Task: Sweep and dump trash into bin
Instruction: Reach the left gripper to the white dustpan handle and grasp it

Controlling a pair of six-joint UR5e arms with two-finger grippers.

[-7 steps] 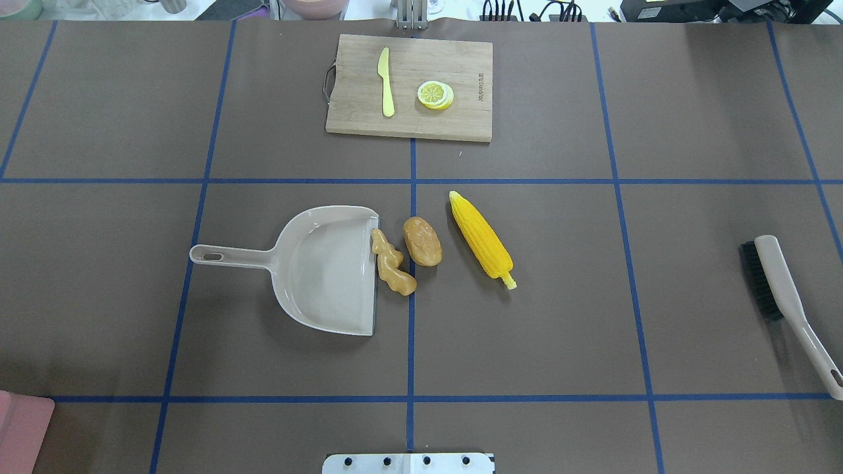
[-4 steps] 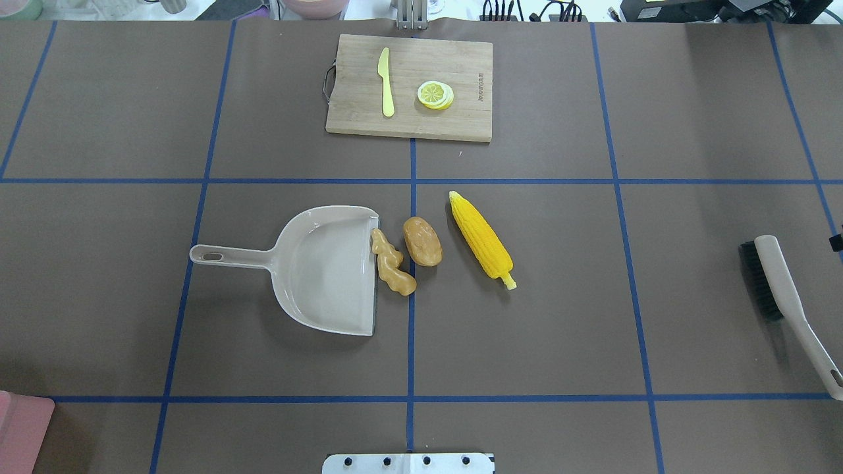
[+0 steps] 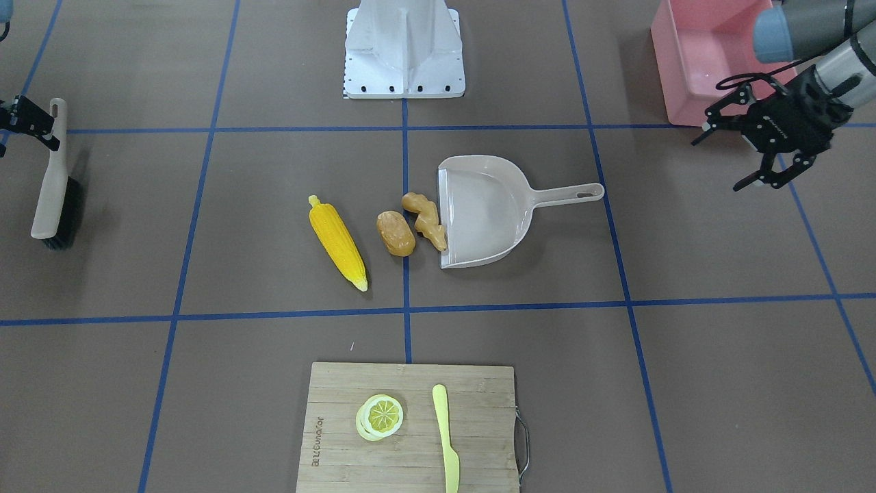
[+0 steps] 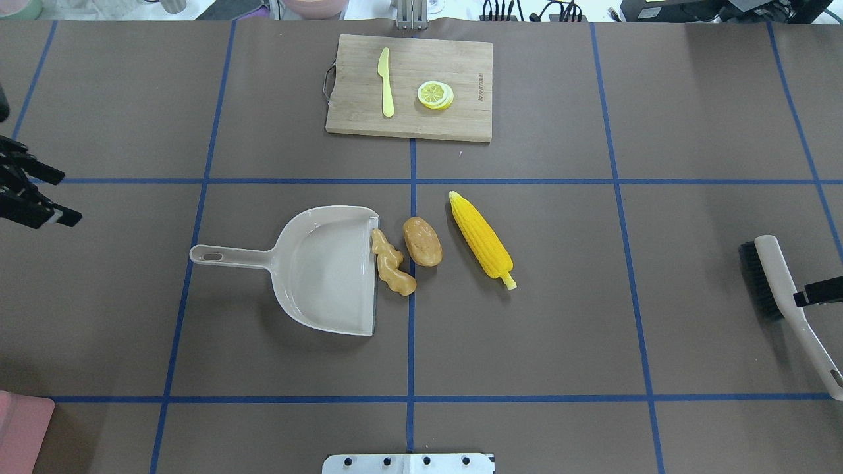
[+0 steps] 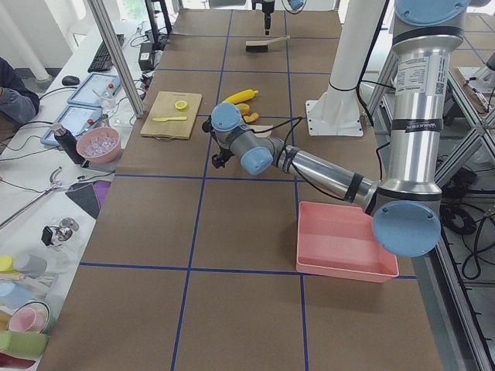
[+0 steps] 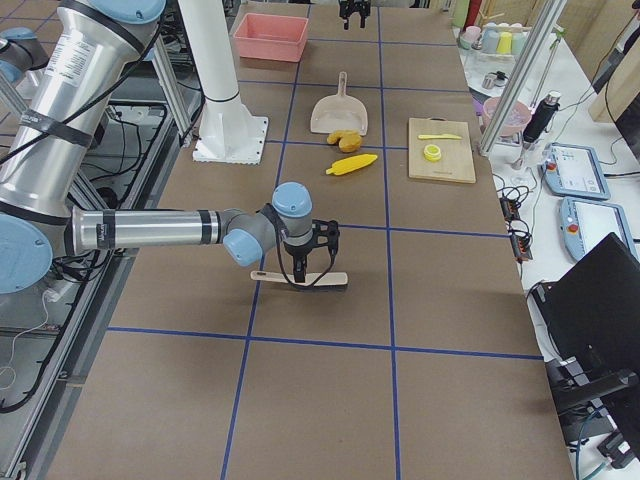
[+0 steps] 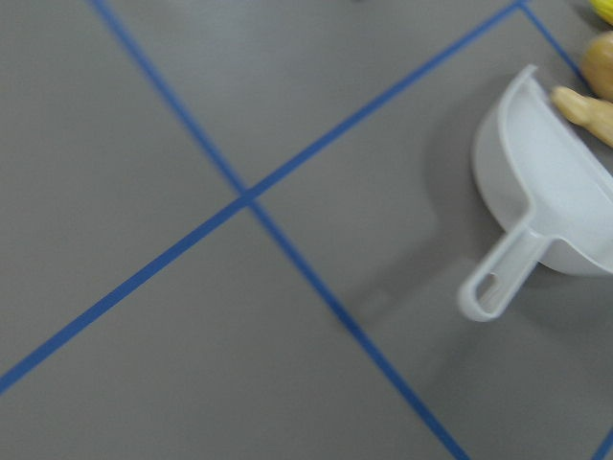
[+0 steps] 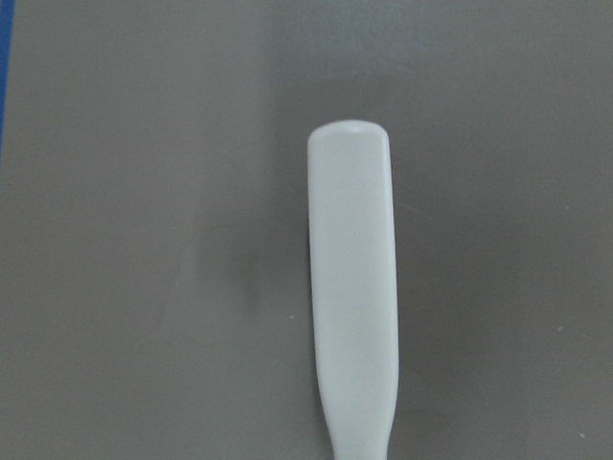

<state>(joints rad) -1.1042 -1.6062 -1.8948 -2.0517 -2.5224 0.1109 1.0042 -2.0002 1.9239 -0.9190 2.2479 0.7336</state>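
The trash lies in a row at the middle of the worktop: the ginger (image 4: 392, 262) touches the lip of the dustpan (image 4: 323, 276), the potato (image 4: 422, 241) sits just right of it, and the corn (image 4: 481, 240) lies a little further right, apart from both. The corn's long axis runs diagonally, from far-left to near-right. None of the three is inside the dustpan yet. The dustpan's mouth faces right toward the trash, and its handle points left. The bin (image 3: 712, 68) stands at the near left corner of the worktop, well apart from the trash.

The brush (image 4: 776, 270) lies at the right edge of the worktop, far from the trash. Its long axis runs roughly far to near, with the bristles at the far end and the handle toward the near side.

The right gripper (image 3: 41, 123) hangs at the brush handle with its jaws apart and nothing between them. Its wrist view looks straight down on the brush head's rounded end. The left gripper (image 3: 718, 164) is spread wide and empty, in the air between the bin and the dustpan handle, which lies to its right.

The coming move likely turns on the right gripper lining up across the brush handle. The trash would then be swept leftward into the dustpan. The left arm is the nearer one for the dustpan and bin.
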